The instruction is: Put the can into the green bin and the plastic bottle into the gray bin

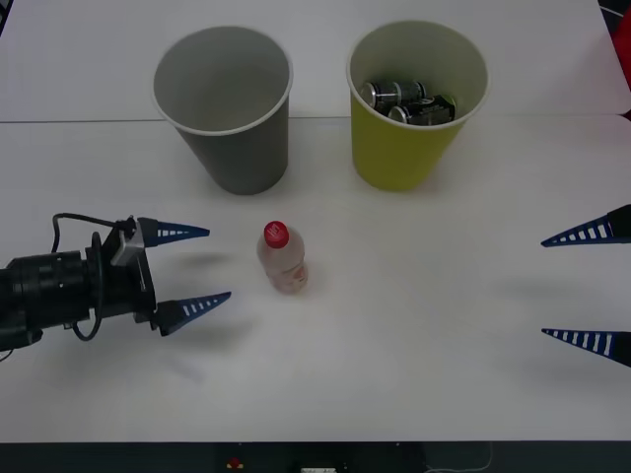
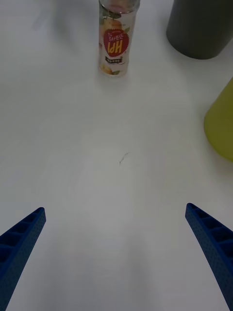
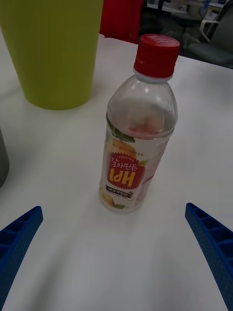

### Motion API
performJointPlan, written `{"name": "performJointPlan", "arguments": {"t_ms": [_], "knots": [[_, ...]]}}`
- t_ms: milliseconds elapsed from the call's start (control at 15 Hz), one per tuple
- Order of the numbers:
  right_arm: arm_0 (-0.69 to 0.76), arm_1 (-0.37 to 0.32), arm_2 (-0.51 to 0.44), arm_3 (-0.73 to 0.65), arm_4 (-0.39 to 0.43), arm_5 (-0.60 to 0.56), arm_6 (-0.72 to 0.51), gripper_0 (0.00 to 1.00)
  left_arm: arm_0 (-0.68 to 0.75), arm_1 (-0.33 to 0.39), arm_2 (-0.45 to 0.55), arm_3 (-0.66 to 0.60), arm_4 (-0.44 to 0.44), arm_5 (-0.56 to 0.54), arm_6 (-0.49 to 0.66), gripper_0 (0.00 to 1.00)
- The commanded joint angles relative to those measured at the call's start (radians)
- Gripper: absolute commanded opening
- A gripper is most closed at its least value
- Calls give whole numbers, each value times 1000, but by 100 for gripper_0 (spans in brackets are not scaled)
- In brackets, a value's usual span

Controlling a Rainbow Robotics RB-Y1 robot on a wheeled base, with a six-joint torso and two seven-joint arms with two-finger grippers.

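Blue left claw [image 1: 207,266] gapes beside the plastic bottle [image 1: 282,258]; right claw [image 1: 577,286] apart, arm cropped.

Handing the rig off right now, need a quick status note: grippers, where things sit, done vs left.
Left gripper: open, low over the table, pointing at the small clear plastic bottle with the red cap, not touching it.
Right gripper: open, holding nothing, at the table's right edge.
Bottle: upright on the white table, in front of the large gray tapered bin.
Done: cans lie inside the large yellow-green bin, which stands right of the gray bin.
Left: grasp the bottle and drop it into the gray bin.
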Motion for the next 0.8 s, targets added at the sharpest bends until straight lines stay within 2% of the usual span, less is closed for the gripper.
{"name": "performJointPlan", "arguments": {"t_ms": [67, 533, 800], "knots": [[0, 0, 0, 0, 0, 0, 0, 100, -56, -58, -35, 56, -5, 1, -18, 100], [0, 0, 0, 0, 0, 0, 0, 100, -198, -192, -133, 203, -16, 1, -63, 100], [0, 0, 0, 0, 0, 0, 0, 100, -235, -268, -143, 249, -54, 7, -75, 100]]}}
